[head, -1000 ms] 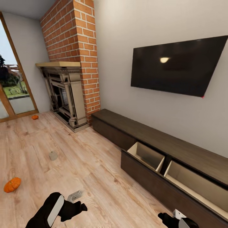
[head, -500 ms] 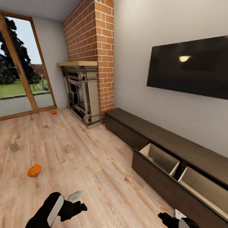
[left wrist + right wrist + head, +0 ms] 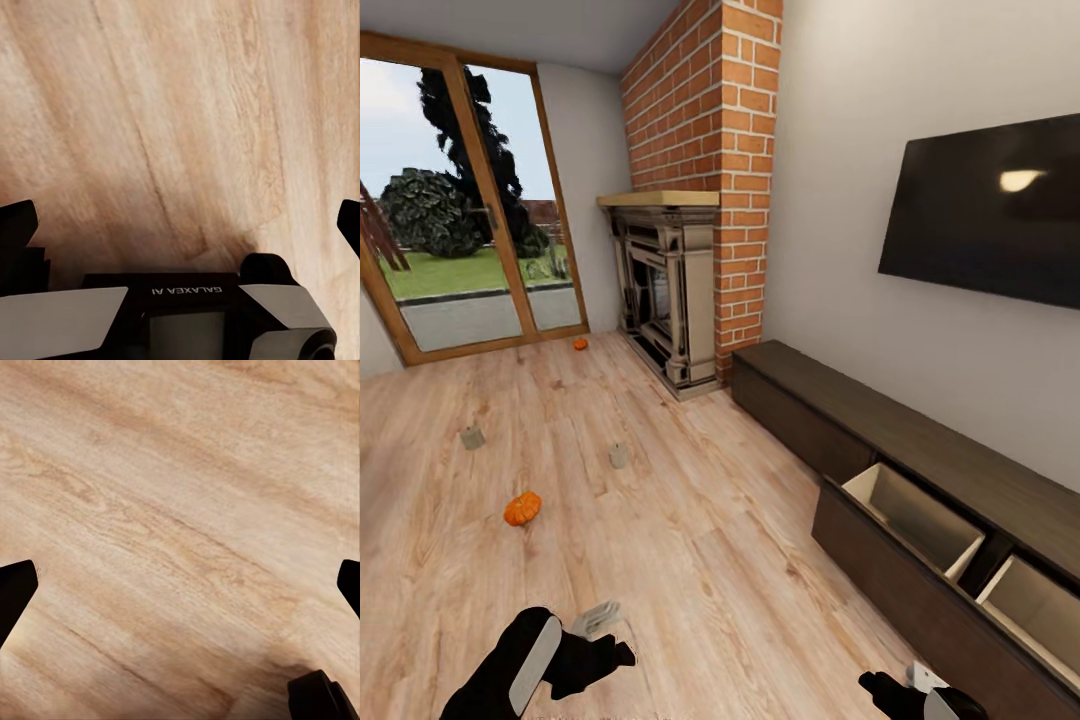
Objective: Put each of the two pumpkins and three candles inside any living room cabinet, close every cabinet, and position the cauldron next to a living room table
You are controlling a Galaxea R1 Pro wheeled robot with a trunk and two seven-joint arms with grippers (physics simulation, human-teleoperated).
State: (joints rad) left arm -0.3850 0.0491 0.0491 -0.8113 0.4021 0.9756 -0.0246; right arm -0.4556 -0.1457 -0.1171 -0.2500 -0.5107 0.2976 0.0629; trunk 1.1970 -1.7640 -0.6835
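— Two ribbed orange pumpkins (image 3: 522, 508) (image 3: 580, 343) and two stubby grey candles (image 3: 618, 456) (image 3: 472, 438) dot the centre-left wood-plank floor (image 3: 690, 560).
— Grippers?
— Left gripper (image 3: 180, 225) and right gripper (image 3: 180, 585) hang low, spread wide, empty; dark-brown cabinet (image 3: 920, 520) lower right, drawers pulled out.

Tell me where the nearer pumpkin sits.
In the head view, the nearer pumpkin lies on the wood floor at left, between two candles and the left gripper.
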